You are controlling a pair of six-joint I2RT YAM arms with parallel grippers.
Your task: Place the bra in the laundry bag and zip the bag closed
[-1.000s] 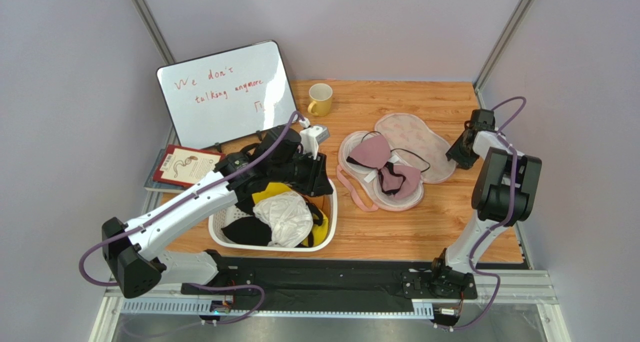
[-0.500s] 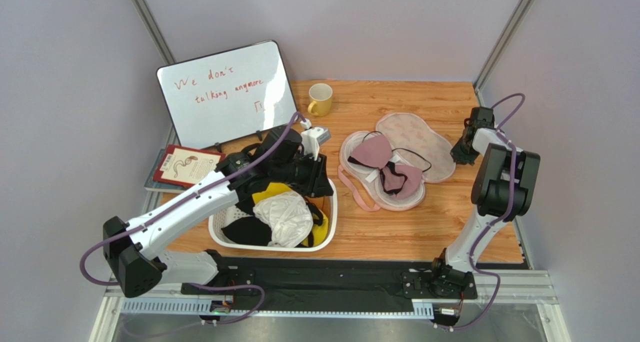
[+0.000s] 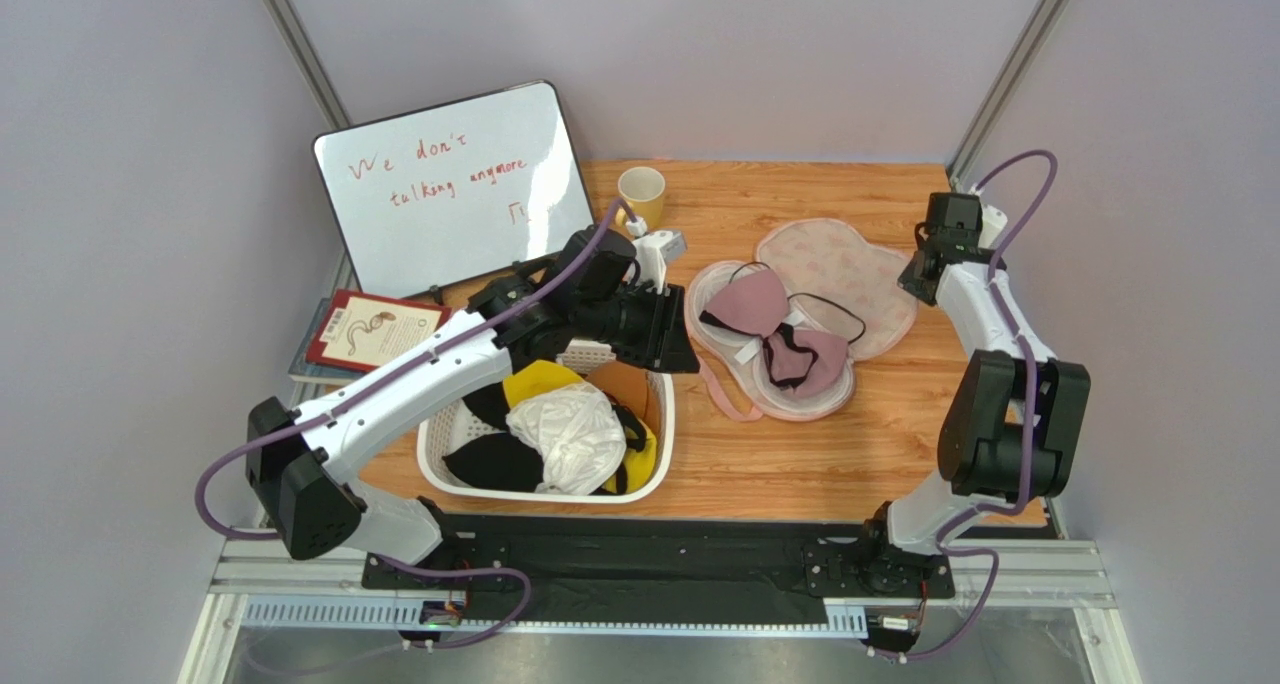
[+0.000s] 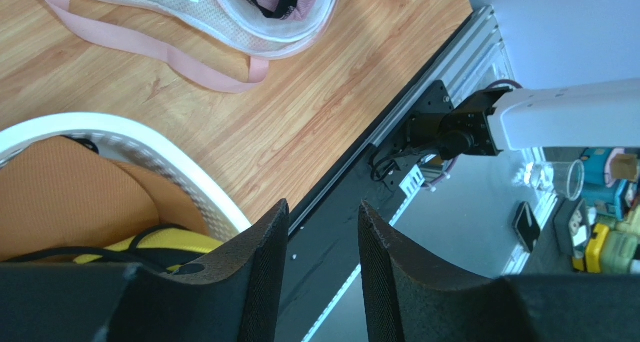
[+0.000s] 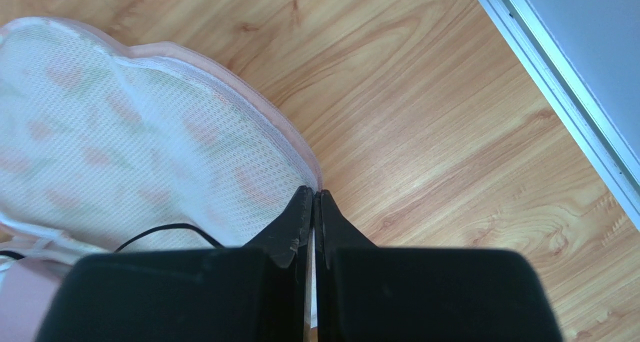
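Two arms outstretched: my left gripper (image 4: 323, 214), parted and empty, hung mid-frame above the basket (image 4: 161, 156) rim; my right gripper (image 5: 314, 196), closed, touched the laundry bag (image 5: 135, 139) edge, upper right.

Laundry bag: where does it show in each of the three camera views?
Top external: laundry bag right of centre, lying open.
Left wrist: along the top edge, left part.
Right wrist: fills the left half.
Shared landmark: the wooden tabletop under it.

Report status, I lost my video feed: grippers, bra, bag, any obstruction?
Left gripper open, empty, near basket. Right gripper shut on laundry bag edge. Bra in open bag, unzipped. Nothing blocking.
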